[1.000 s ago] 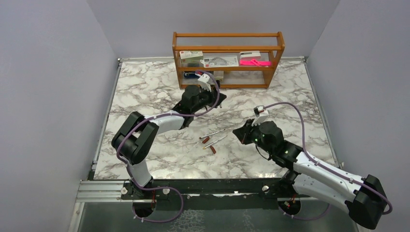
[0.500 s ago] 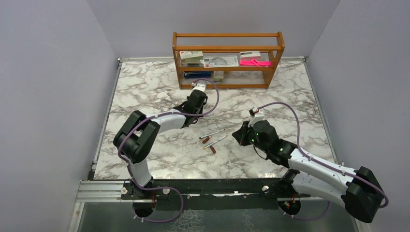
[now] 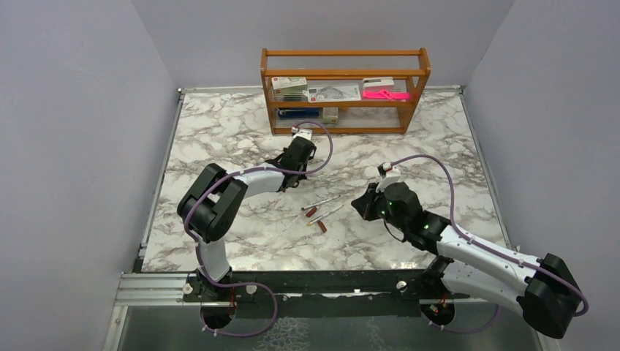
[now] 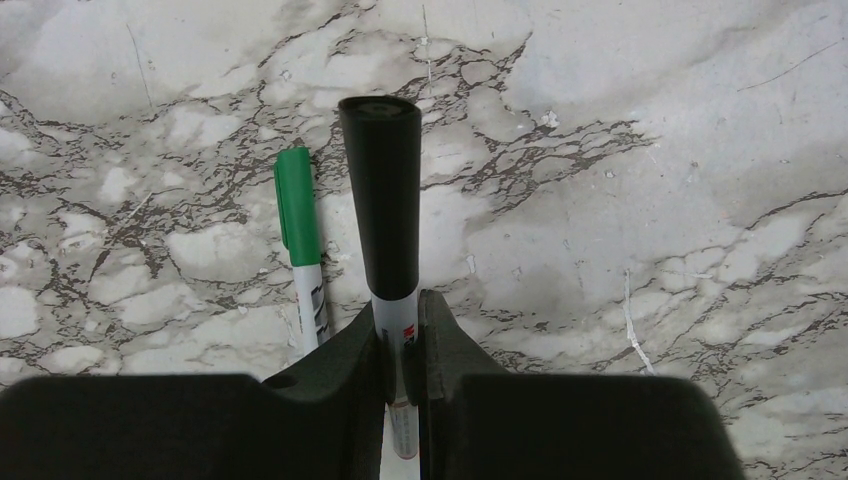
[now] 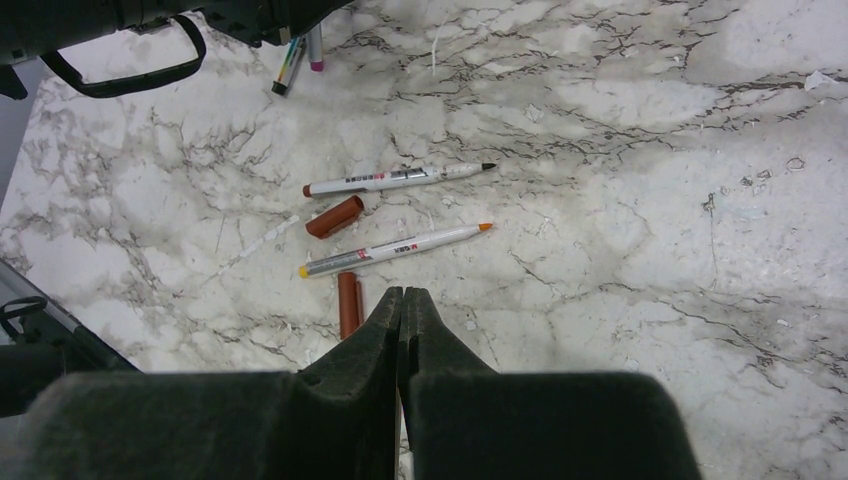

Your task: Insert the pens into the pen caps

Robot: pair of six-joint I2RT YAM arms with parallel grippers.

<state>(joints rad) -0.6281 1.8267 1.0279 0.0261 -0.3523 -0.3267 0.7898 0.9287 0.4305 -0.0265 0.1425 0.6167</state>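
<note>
Two uncapped pens [image 5: 395,178] are lying side by side on the marble table [image 5: 650,150] in the middle of the right wrist view, tips pointing toward the right of the frame. Two red-brown caps [image 5: 334,216] are lying loose beside them: one between the pens' left ends, one just below the lower pen.

A black-capped pen [image 4: 380,200] is running up the centre of the left wrist view, cap toward the top. The left gripper [image 4: 400,315] is clamping its white barrel. A green-capped pen [image 4: 300,240] is lying just to its left.

The right gripper [image 5: 402,300] is hanging at bottom centre, fingers pressed flat together, just right of the lower cap.

A wooden shelf [image 3: 343,73] is standing at top centre of the overhead view, well apart from the pens.
</note>
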